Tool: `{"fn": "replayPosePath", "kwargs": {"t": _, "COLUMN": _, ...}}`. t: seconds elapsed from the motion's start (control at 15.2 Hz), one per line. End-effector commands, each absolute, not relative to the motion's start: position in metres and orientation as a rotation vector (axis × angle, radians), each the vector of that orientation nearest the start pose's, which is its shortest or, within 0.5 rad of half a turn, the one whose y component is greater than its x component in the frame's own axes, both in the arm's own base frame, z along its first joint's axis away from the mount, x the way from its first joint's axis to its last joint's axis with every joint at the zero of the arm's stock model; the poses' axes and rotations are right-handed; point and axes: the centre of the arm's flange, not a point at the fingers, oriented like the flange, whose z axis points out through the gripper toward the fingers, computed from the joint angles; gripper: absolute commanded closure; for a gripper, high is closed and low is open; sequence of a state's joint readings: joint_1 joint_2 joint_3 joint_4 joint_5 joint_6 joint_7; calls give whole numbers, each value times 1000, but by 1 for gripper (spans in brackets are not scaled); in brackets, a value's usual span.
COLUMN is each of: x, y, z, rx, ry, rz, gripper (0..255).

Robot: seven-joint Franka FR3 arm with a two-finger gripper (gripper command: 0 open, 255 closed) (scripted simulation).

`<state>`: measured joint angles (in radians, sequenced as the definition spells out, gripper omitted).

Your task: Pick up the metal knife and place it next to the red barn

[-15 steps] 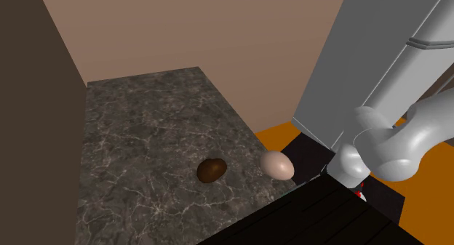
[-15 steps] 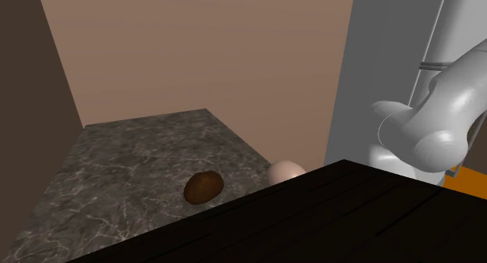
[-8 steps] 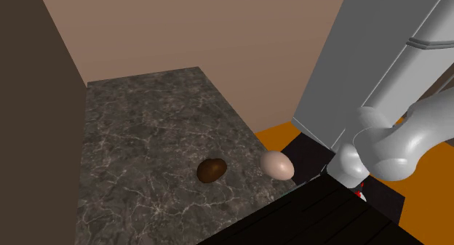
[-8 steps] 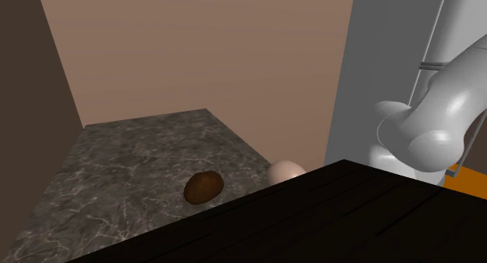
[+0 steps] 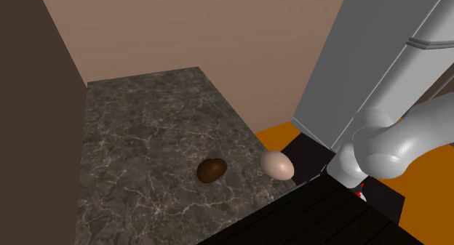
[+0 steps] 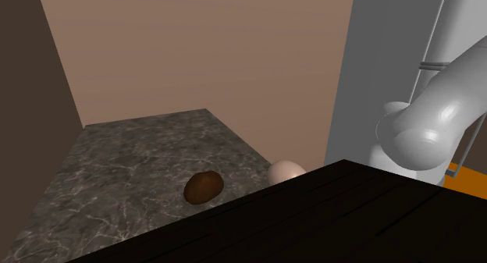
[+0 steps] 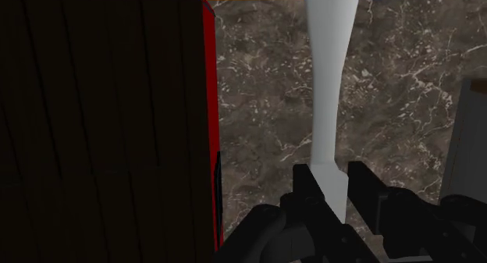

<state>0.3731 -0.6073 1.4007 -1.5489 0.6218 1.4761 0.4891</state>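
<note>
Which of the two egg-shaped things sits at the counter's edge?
The pale pinkish one, right at the edge; the dark brown one lies further in on the marble counter.

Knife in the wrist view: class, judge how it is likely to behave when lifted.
The knife looks like one straight, flat piece, so it probably stays stiff. The tool clasps it at one end, so the long free end may tip down or pivot. Its smooth pale surface could slip.
</note>
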Motion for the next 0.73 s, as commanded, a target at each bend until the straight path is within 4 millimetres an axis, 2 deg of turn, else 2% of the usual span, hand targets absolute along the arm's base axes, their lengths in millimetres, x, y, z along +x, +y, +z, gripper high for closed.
{"fn": "replayPosePath", "kwargs": {"t": 0.0, "x": -354, "y": 455, "z": 599, "rx": -2452, "ry": -1920, "rz": 18, "gripper": 255}}
{"fn": "replayPosePath", "kwargs": {"t": 0.66, "x": -354, "y": 455, "z": 546, "rx": -2452, "ry": -1920, "rz": 18, "gripper": 255}}
